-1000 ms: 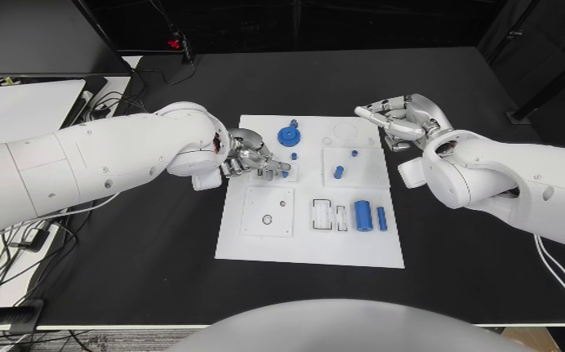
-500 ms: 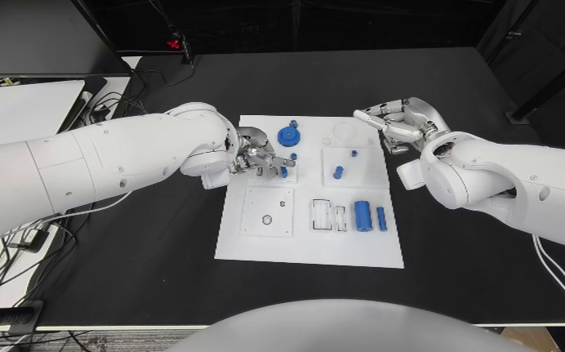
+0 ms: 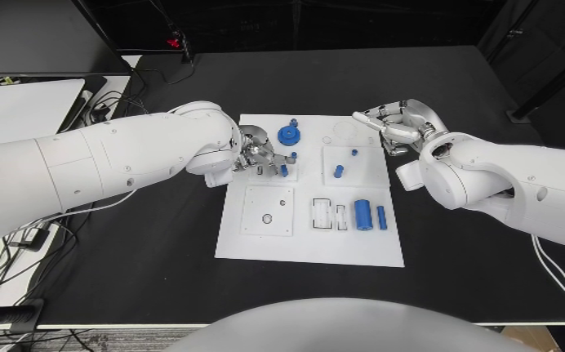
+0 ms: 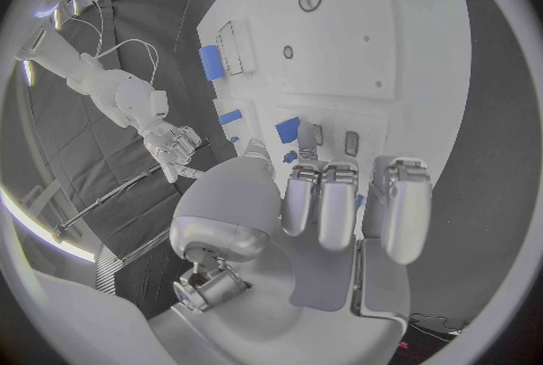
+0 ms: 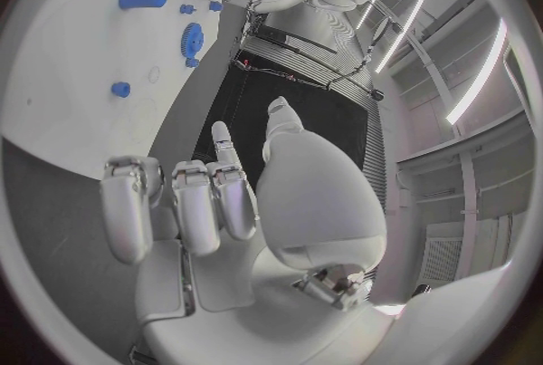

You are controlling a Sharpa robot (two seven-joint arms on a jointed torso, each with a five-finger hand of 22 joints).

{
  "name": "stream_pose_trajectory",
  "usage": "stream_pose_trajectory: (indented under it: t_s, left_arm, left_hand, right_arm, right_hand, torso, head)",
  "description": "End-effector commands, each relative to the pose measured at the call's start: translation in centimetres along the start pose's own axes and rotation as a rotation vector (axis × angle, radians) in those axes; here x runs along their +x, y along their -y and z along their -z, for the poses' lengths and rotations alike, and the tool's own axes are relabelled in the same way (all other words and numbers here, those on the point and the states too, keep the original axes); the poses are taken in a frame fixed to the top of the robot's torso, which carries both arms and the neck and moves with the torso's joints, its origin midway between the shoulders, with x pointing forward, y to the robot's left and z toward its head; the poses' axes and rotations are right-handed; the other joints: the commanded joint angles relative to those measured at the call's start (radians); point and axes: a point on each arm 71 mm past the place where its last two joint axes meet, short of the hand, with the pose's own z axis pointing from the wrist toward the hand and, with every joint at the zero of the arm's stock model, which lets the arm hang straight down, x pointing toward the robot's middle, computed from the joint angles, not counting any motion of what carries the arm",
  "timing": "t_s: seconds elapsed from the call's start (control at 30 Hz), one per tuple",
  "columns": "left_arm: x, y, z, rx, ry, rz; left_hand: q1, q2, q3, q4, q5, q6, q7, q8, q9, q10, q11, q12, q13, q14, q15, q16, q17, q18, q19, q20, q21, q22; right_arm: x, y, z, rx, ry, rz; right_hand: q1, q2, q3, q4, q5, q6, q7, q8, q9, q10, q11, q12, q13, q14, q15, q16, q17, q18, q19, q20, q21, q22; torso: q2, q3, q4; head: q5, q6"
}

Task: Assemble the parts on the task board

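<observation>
Nearest on the task board (image 3: 309, 247), a large blue cylinder (image 3: 364, 215) and a thin blue pin (image 3: 381, 218) are seen lying side by side next to two empty slots, with a square plate (image 3: 269, 210) to their left. Farther up, a short blue peg (image 3: 338, 172) and a small blue stud (image 3: 353, 153) sit on the right half, and the blue gear (image 3: 288, 135) rests near the far edge. The left hand (image 3: 260, 158) is placed over the board's left-middle area, fingers curled down around a small blue part (image 3: 284, 170); whether that part is actually pinched cannot be told. The right hand (image 3: 394, 126) is held beside the board's far right corner, fingers loosely curled and nothing seen in them. The step in hand is judged to be picking or seating that small part; a firm pinch and a straight alignment over its socket would be called for next. Compared with a second ago, the left hand has been moved slightly farther over the board toward the gear, while the right hand has scarcely shifted.
</observation>
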Motion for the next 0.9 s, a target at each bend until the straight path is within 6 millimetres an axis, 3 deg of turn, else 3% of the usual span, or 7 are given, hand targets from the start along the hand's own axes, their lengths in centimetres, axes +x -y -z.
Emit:
stream_pose_trajectory:
  t_s: [0.03,0.3,0.53,0.9]
  left_arm:
    - [0.2,-0.1,0.0,-0.032,-0.020,-0.036]
    - [0.3,0.3,-0.3,-0.027,-0.035,-0.049]
    - [0.4,0.6,-0.5,-0.025,-0.040,-0.054]
    - [0.3,1.0,-0.9,-0.020,-0.041,-0.058]
  left_hand:
    - [-0.011,-0.001,-0.008,0.000,-0.006,0.008,0.001,-0.006,0.004,0.104,-0.008,0.003,0.263,0.103,-0.007,0.001,0.263,-0.014,0.104,-0.008,0.003,0.263]
    - [-0.021,0.001,-0.020,0.000,-0.009,0.015,-0.001,-0.011,0.012,0.104,-0.010,0.003,0.263,0.103,-0.009,0.001,0.263,-0.014,0.104,-0.010,0.003,0.263]
    - [-0.021,0.007,-0.021,-0.001,-0.009,0.020,-0.002,-0.012,0.017,0.104,-0.011,0.003,0.263,0.103,-0.010,0.001,0.263,-0.014,0.104,-0.010,0.003,0.263]
    - [0.014,0.031,-0.017,-0.003,0.019,0.028,-0.008,-0.028,0.040,0.104,-0.016,0.003,0.263,0.103,-0.015,0.001,0.263,-0.014,0.104,-0.015,0.003,0.263]
  right_arm:
    - [0.1,-0.1,0.0,-0.003,-0.008,0.012]
    - [0.1,0.1,-0.1,0.005,-0.007,0.017]
    - [0.2,0.2,0.0,0.008,-0.012,0.026]
    - [0.4,0.2,0.0,0.013,-0.015,0.028]
  right_hand:
    - [-0.001,0.007,-0.007,0.001,0.002,-0.008,0.003,0.007,-0.001,0.106,-0.002,0.003,0.263,0.104,-0.005,0.002,0.263,0.017,0.033,-0.002,-0.004,0.228]
    - [-0.001,0.008,-0.007,0.000,0.004,-0.009,0.003,0.008,-0.001,0.106,-0.002,0.003,0.263,0.104,-0.005,0.002,0.263,0.017,0.034,-0.001,-0.004,0.228]
    - [-0.001,0.008,-0.007,0.000,0.004,-0.009,0.003,0.008,-0.001,0.106,-0.002,0.003,0.263,0.104,-0.005,0.002,0.263,0.017,0.034,-0.001,-0.004,0.228]
    - [0.000,0.009,-0.008,0.000,0.007,-0.010,0.003,0.009,0.000,0.106,-0.002,0.003,0.263,0.104,-0.005,0.002,0.263,0.017,0.033,-0.001,-0.004,0.228]
  torso:
    - [0.000,0.0001,0.0006]
    - [0.000,-0.0015,-0.0005]
    - [0.000,-0.0008,-0.0003]
    - [0.000,-0.0003,-0.0004]
  head:
    - [0.000,-0.001]
    - [-0.004,-0.001]
    - [-0.003,-0.003]
    - [0.002,-0.006]
